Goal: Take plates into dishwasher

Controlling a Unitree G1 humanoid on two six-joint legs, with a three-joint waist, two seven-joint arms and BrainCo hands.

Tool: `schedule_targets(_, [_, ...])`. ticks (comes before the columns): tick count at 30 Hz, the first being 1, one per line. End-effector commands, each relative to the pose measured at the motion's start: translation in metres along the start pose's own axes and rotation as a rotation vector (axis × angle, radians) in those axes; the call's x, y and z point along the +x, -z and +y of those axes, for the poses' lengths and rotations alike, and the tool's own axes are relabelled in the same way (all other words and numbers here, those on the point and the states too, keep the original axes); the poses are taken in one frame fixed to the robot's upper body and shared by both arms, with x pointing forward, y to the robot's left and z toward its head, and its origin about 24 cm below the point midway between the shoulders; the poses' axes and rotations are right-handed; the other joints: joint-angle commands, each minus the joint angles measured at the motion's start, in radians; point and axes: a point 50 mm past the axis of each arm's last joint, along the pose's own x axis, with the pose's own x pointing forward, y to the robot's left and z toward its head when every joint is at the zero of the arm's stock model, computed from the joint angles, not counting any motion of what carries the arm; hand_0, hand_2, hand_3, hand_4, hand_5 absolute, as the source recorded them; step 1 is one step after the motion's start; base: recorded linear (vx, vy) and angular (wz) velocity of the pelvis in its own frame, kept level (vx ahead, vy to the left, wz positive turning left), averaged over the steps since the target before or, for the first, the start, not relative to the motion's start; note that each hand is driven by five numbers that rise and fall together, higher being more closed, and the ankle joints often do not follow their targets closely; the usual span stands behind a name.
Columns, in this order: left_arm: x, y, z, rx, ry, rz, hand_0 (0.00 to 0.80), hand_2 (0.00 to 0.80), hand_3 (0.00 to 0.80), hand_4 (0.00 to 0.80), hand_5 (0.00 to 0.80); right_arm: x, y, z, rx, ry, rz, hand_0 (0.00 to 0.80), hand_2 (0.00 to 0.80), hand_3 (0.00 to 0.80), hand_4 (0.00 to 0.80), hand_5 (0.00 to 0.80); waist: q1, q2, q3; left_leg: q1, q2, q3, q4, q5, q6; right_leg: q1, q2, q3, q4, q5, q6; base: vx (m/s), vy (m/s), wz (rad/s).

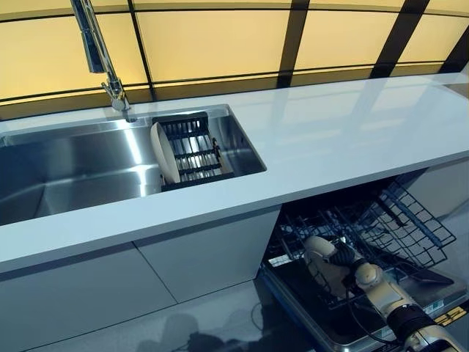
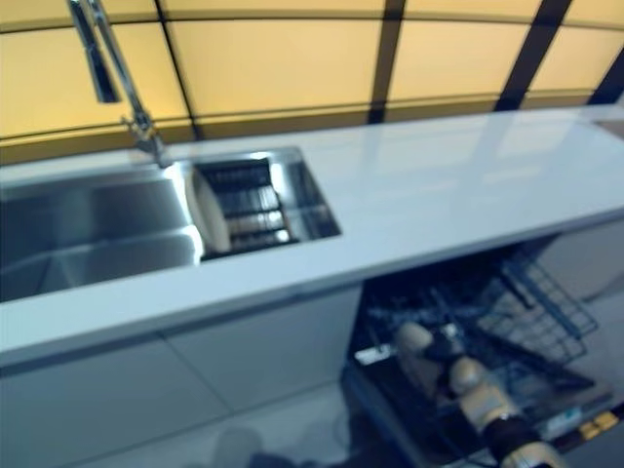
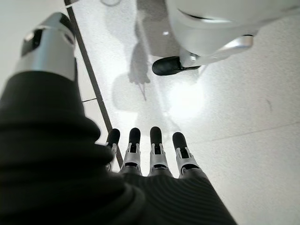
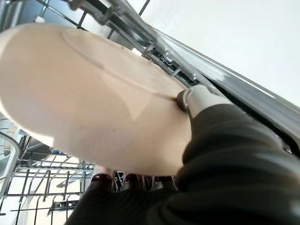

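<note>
The white tabletop point(image 1: 352, 139) crosses the frame from lower left to upper right, with the steel sink point(image 1: 73, 172) let into its left part under a tall tap point(image 1: 99, 55). At the sink's right end a dark rack point(image 1: 192, 150) holds one cream plate point(image 1: 164, 152) on edge, against the rack's left side. In the lower right of the frame the dishwasher point(image 1: 352, 293) stands open below the tabletop, its wire basket point(image 1: 399, 224) pulled out.

The right hand point(image 1: 331, 258) is down in that basket, its thumb and fingers pinched on the rim of a second plate point(image 4: 89, 98), which its wrist view shows held close over the basket's wires. The left hand point(image 3: 150, 150) hangs idle over the floor point(image 3: 243, 122), fingers straight and holding nothing.

By my reading the task is partway through: the held plate has reached the basket but is not yet slotted and let go, and the plate in the sink rack remains to be fetched.
</note>
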Motion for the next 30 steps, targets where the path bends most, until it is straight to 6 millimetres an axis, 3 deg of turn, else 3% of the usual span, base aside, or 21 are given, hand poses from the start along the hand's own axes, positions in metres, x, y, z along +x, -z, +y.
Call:
schedule_targets(1, [0.002, -0.018, -0.002, 0.031, -0.010, -0.037, 0.000, 0.000, 0.000, 0.000, 0.000, 0.008, -0.018, 0.002, -0.080, 0.009, -0.026, 0.800, 0.800, 0.800, 0.800, 0.800, 0.032, -0.033, -0.025, -0.014, -0.061, -0.036, 0.018, -0.059, 0.051, -0.058, -0.032, 0.027, 0.062, 0.014, 0.070, 0.002, -0.001, 0.03])
schedule_targets(9, [0.002, -0.019, -0.001, 0.037, -0.016, -0.037, 0.000, 0.000, 0.000, 0.000, 0.000, 0.009, -0.012, 0.006, -0.063, -0.010, 0.001, 0.784, 0.784, 0.784, 0.784, 0.784, 0.035, -0.035, -0.028, -0.015, -0.060, -0.036, 0.017, -0.059, 0.052, -0.059, -0.032, 0.028, 0.061, 0.015, 0.069, 0.003, 0.001, 0.03])
schedule_targets(10, [0.002, -0.019, -0.001, 0.038, -0.016, -0.037, 0.000, 0.000, 0.000, 0.000, 0.000, 0.009, -0.011, 0.005, -0.042, -0.003, 0.001, 0.355, 0.355, 0.355, 0.355, 0.355, 0.035, -0.036, -0.029, -0.015, -0.059, -0.036, 0.017, -0.058, 0.052, -0.059, -0.032, 0.027, 0.060, 0.016, 0.070, 0.009, 0.001, 0.06])
schedule_targets(11, [0.002, -0.018, -0.001, 0.036, -0.017, -0.036, 0.000, 0.000, 0.000, 0.000, 0.000, 0.009, -0.011, 0.004, -0.031, -0.010, 0.002, 0.000, 0.000, 0.000, 0.000, 0.000, 0.034, -0.036, -0.030, -0.014, -0.059, -0.036, 0.017, -0.059, 0.052, -0.058, -0.031, 0.029, 0.060, 0.016, 0.069, 0.015, 0.005, 0.03])
schedule_targets(21, [0.002, -0.017, 0.003, 0.030, -0.032, -0.026, 0.000, 0.000, 0.000, 0.000, 0.000, 0.004, -0.013, -0.018, 0.039, 0.067, 0.001, 0.000, 0.000, 0.000, 0.000, 0.000, 0.021, -0.049, -0.033, -0.003, -0.052, -0.026, 0.017, -0.063, 0.053, -0.054, -0.025, 0.041, 0.065, 0.017, 0.071, 0.003, -0.001, 0.00])
schedule_targets(25, [0.002, -0.016, 0.006, 0.026, -0.039, -0.022, 0.000, 0.000, 0.000, 0.000, 0.000, -0.001, -0.020, -0.035, 0.050, 0.097, -0.027, 0.000, 0.000, 0.000, 0.000, 0.000, 0.014, -0.054, -0.030, 0.001, -0.050, -0.020, 0.018, -0.063, 0.053, -0.053, -0.020, 0.048, 0.067, 0.018, 0.071, 0.000, 0.000, 0.00])
schedule_targets(30, [0.002, -0.013, 0.012, 0.015, -0.054, -0.013, 0.000, 0.000, 0.000, 0.000, 0.000, -0.011, -0.035, -0.071, 0.019, 0.169, -0.086, 0.000, 0.000, 0.000, 0.000, 0.000, 0.003, -0.064, -0.029, 0.008, -0.047, -0.012, 0.017, -0.065, 0.053, -0.049, -0.015, 0.058, 0.067, 0.021, 0.072, 0.018, -0.011, -0.05])
